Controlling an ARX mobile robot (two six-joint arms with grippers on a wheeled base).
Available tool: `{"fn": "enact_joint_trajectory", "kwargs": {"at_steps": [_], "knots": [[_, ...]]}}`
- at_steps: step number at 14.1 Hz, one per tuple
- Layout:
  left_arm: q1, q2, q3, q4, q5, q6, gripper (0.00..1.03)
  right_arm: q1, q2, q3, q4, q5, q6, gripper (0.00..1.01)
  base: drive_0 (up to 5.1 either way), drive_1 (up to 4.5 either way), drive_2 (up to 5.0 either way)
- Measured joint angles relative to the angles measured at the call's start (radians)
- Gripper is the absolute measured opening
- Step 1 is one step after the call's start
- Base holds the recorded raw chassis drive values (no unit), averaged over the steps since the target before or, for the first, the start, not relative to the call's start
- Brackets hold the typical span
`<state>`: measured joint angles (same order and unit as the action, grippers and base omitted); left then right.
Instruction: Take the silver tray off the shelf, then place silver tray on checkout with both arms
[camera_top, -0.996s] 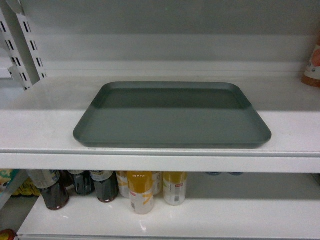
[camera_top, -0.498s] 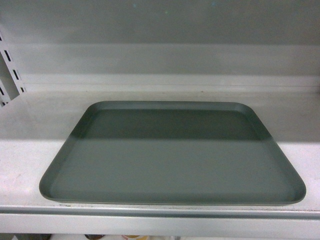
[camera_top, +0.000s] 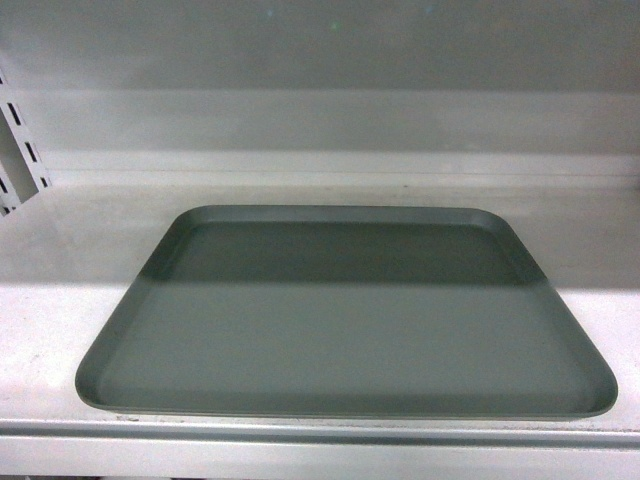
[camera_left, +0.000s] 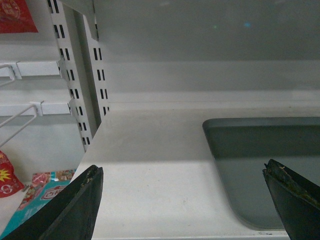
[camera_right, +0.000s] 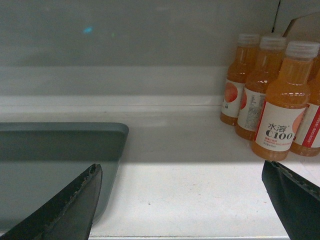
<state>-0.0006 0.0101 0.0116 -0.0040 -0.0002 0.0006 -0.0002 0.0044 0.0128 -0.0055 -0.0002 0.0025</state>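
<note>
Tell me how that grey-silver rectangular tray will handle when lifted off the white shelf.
The grey-silver rectangular tray looks rigid, unlikely to flop. Its smooth finish and low rim suggest a slippery, shallow hold. Being wide, it could tilt if lifted unevenly.

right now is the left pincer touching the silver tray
Apart. The left wrist view shows the left pincer open in front of the shelf, straddling the silver tray edge without any contact there.

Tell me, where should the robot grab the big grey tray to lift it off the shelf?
Probably by its two short ends at once. The silver tray lies flat on the shelf with only a low raised rim to pinch. The left pincer is open at its left edge and the right pincer at its right, so each can come in from the front.
</note>
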Motion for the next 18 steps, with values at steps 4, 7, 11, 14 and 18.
{"fn": "enact_joint_trajectory", "kwargs": {"at_steps": [4,7,11,14,18], "knots": [[0.000,0.000,0.000,0.000,0.000,0.000,0.98,0.000,0.000,0.000,0.000,0.000,0.000,0.98,0.0,0.00,0.0],[0.000,0.000,0.000,0.000,0.000,0.000,0.98,0.000,0.000,0.000,-0.001,0.000,0.000,0.98,0.0,0.00,0.0],[-0.040,0.032,0.030,-0.107,-0.096,-0.011,0.98,-0.027,0.051,0.017,-0.068,-0.074,0.055,0.98,0.0,0.00,0.0],[-0.058,0.266,0.077,-0.028,-0.235,-0.027,0.98,-0.023,0.254,0.027,0.119,-0.117,0.121,0.98,0.0,0.00,0.0],[-0.056,1.073,0.201,0.672,-0.035,-0.023,0.98,0.036,1.099,0.129,0.846,-0.115,0.092,0.98,0.0,0.00,0.0]]}}
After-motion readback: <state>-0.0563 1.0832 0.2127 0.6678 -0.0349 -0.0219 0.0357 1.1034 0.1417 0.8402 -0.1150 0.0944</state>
